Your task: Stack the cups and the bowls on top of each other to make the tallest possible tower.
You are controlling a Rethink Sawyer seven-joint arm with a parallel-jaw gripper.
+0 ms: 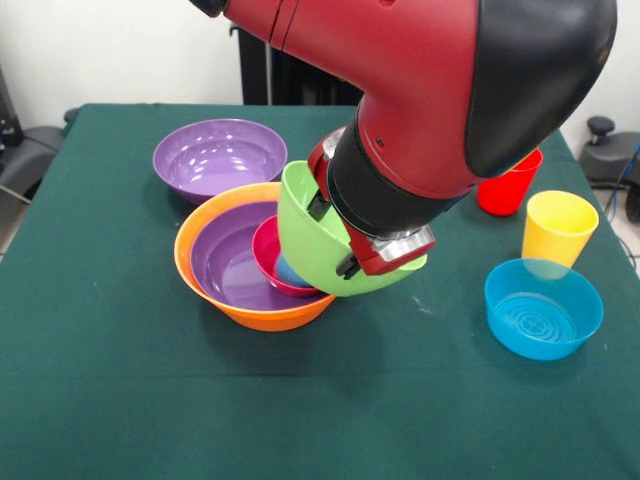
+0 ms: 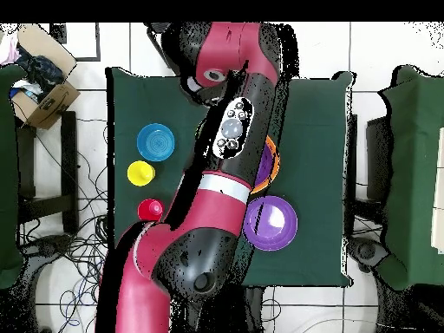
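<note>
The tower stands left of centre: a large orange bowl (image 1: 200, 265) with a purple bowl (image 1: 225, 262) nested in it. A small pink-red bowl (image 1: 266, 258) lies tilted inside them, and a sliver of a blue piece (image 1: 290, 272) shows in it. My gripper (image 1: 333, 237) is shut on the wall of the lime green bowl (image 1: 300, 232). That bowl hangs steeply tilted over the tower's right rim. In the overhead view the arm hides all of this except edges of the orange bowl (image 2: 277, 160) and the purple bowl nested in it.
A second purple bowl (image 1: 220, 157) (image 2: 270, 222) sits behind the tower. To the right stand a red cup (image 1: 510, 187) (image 2: 150, 209), a yellow cup (image 1: 558, 228) (image 2: 140, 173) and a blue bowl (image 1: 543, 308) (image 2: 156, 141). The green cloth ends close behind the purple bowl.
</note>
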